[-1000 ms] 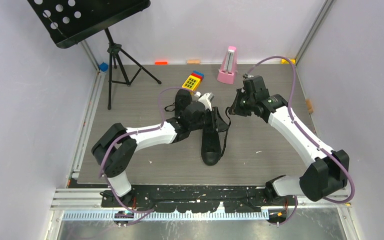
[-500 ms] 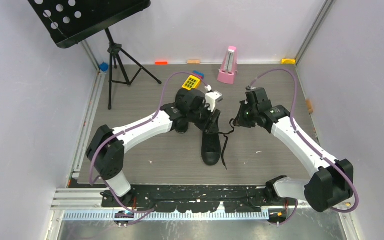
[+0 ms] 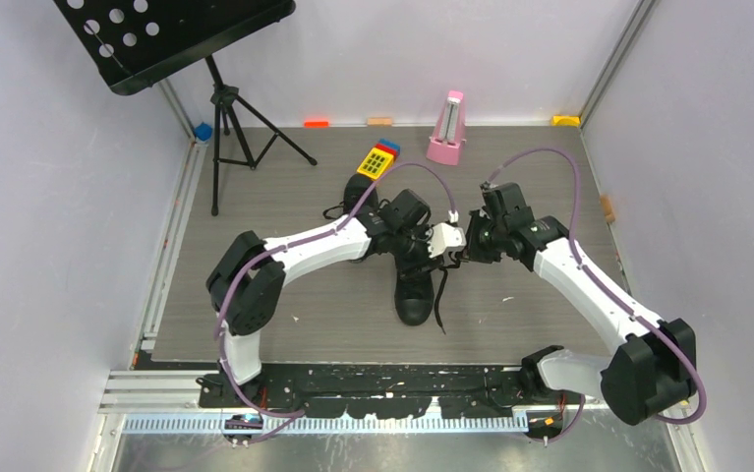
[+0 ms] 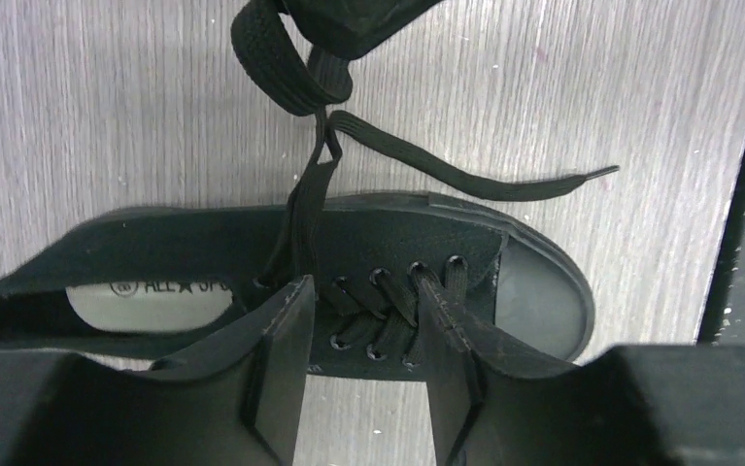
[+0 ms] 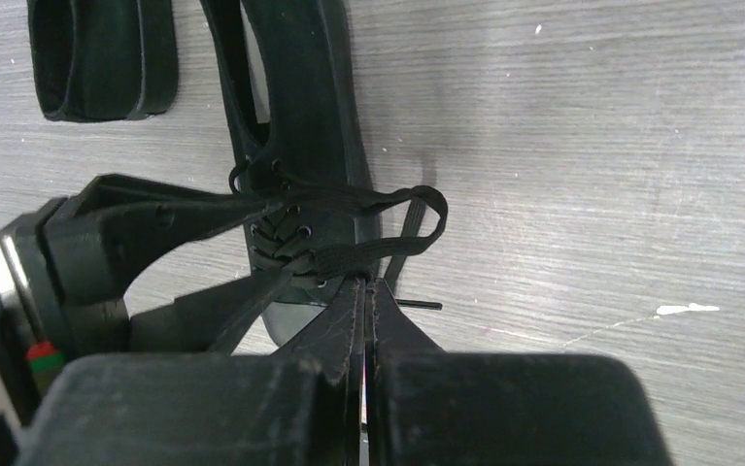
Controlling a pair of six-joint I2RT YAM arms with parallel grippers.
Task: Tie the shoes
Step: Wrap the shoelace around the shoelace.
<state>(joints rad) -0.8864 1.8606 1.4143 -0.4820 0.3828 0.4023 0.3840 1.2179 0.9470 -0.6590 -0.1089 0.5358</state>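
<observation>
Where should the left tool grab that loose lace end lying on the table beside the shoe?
Take the loose lace end at its middle stretch, short of the tip. Likely come straight down, jaws across its width: it lies flat on the table, beyond the shoe, clear of the loop the right tool pinches.

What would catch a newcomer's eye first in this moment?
A black low-top canvas sneaker lies mid-table. Over it, the right gripper is shut on a loop of its black lace, while the left gripper hangs open above the eyelets.
</observation>
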